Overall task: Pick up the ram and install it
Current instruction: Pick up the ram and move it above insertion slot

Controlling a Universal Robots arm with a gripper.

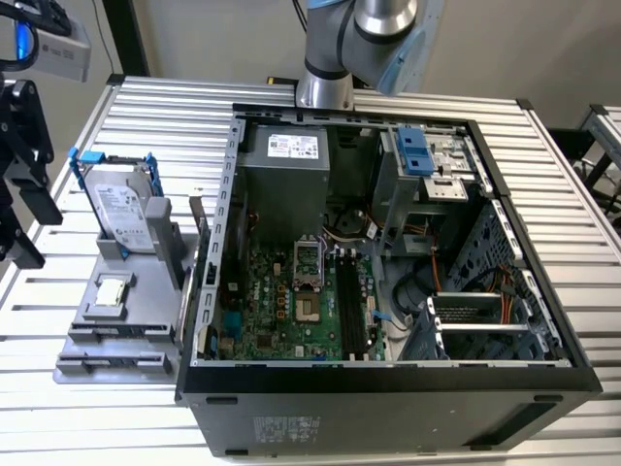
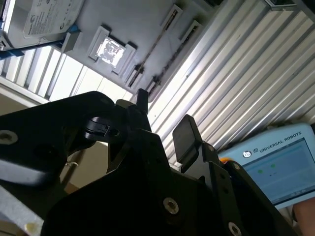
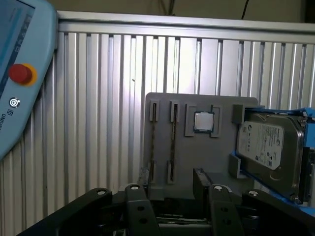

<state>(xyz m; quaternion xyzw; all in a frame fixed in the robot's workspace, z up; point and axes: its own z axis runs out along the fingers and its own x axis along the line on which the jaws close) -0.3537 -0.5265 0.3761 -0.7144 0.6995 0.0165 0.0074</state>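
Note:
Two thin ram sticks (image 3: 153,142) (image 3: 172,141) stand on edge in holders on a grey tray (image 3: 221,105). In the second wrist view they are thin dark lines (image 2: 153,51). My gripper (image 3: 172,184) is open and empty, its two black fingers (image 3: 202,179) hovering short of the tray's near edge, apart from the sticks. The fingers (image 2: 184,132) also frame the gripper (image 2: 162,115) in the second wrist view. In the exterior view the gripper (image 1: 31,225) hangs at the far left, beside the tray (image 1: 87,340). The motherboard's long black slots (image 1: 349,311) lie inside the open computer case.
On the same tray sit a small square silver chip (image 3: 203,121) and a silver hard drive (image 3: 268,147) in a blue-clipped frame. A teach pendant (image 3: 19,73) is held by a person's hand at the edge of the ribbed aluminium table. The open black case (image 1: 388,388) stands to the exterior view's right of the tray.

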